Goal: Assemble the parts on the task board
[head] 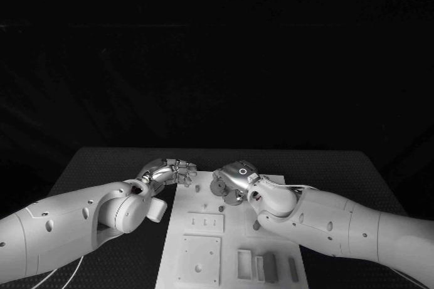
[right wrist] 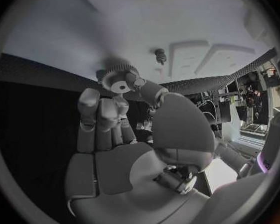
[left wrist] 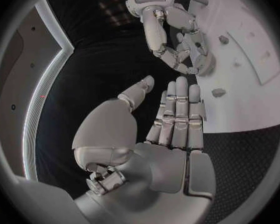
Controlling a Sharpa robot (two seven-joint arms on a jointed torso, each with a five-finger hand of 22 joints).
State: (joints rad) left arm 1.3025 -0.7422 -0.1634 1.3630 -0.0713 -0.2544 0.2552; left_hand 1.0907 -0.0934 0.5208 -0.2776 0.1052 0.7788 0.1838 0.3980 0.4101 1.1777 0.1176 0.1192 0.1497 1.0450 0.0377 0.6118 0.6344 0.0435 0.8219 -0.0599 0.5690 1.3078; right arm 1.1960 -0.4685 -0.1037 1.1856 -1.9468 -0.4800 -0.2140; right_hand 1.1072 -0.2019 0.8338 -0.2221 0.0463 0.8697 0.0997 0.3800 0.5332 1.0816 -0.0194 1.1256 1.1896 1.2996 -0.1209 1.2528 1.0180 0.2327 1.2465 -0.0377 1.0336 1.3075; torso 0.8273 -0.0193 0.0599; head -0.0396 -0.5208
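Pinching a toothed gear [right wrist: 118, 78] at the task board [head: 237, 223] far edge, the right hand [head: 237, 182]; left hand [head: 170, 173] fingers [left wrist: 180, 109] straight, empty, beside it.

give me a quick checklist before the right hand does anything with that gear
1. Gear held by the right hand: ok, pinched at the fingertips.
2. Left hand free: ok, fingers straight, holding nothing.
3. Left hand clear of the gear: ok, it sits beside the task board's far left edge, apart from the right hand.
4. Peg on the board unobstructed: ok, it stands bare on the near side of the gear.
5. Gear's bore lined up with the peg: cannot tell.
6. Other parts out of the way: not all, some small ones lie close to the gear.
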